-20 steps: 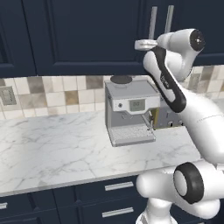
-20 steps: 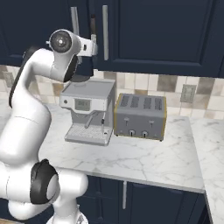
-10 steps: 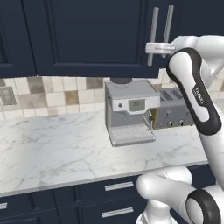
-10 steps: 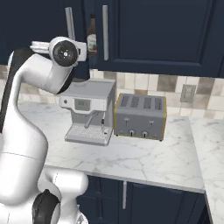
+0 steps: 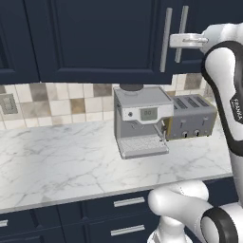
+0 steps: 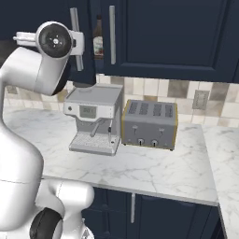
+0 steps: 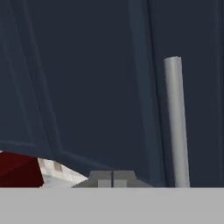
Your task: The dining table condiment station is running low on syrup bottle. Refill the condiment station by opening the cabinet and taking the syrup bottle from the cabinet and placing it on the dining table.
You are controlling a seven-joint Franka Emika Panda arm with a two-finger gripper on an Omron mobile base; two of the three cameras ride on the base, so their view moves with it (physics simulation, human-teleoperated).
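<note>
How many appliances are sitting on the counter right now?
2: a coffee machine below the upper cabinets, and a toaster close beside it on its right. Others may sit beyond the views.

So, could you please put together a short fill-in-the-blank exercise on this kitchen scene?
1. The toaster stands beside the ____ machine.
2. The cabinet door stands slightly ____.
3. In that gap a syrup bottle shows, beside a long ____ handle.
4. The gripper jaws are ____.

Missing words: coffee; open; silver; shut

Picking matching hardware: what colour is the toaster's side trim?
Yellow-gold edging around a grey body on the toaster, clearest in the right base view.
</note>
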